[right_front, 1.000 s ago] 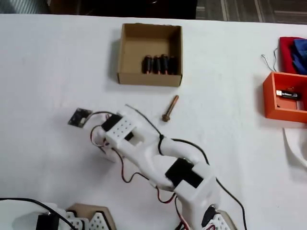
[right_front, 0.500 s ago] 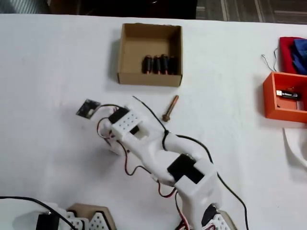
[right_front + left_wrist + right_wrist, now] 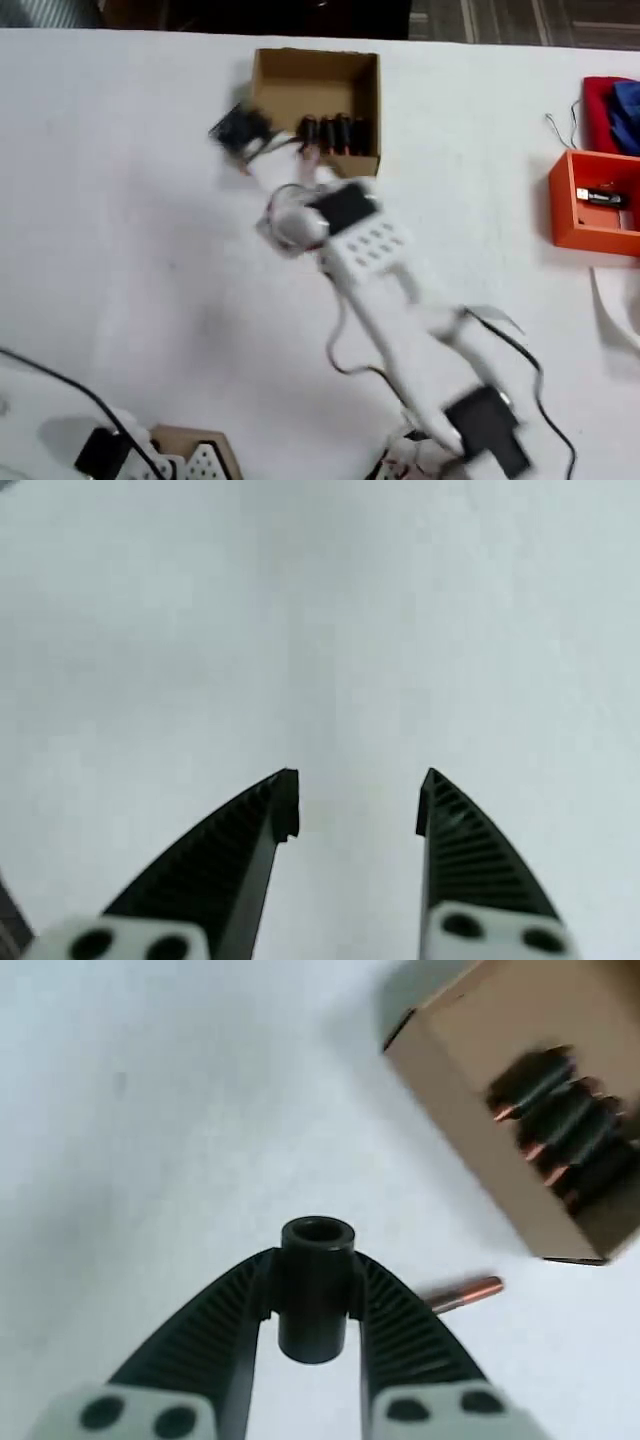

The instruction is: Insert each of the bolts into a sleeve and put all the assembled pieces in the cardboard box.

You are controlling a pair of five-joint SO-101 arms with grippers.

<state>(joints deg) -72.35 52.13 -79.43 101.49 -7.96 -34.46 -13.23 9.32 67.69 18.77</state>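
The right hand (image 3: 315,1262) grips a black sleeve (image 3: 316,1310) near the box (image 3: 455,1080) and a bolt (image 3: 466,1292), and the left hand (image 3: 356,802) is open over the surface (image 3: 300,600).

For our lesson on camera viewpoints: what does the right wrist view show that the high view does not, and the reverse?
Right wrist view adds: a black sleeve held upright in the right arm's shut jaws, and a loose bolt lying beyond them. High view adds: an orange tray at the picture's right edge. Shared: the cardboard box with assembled pieces inside.
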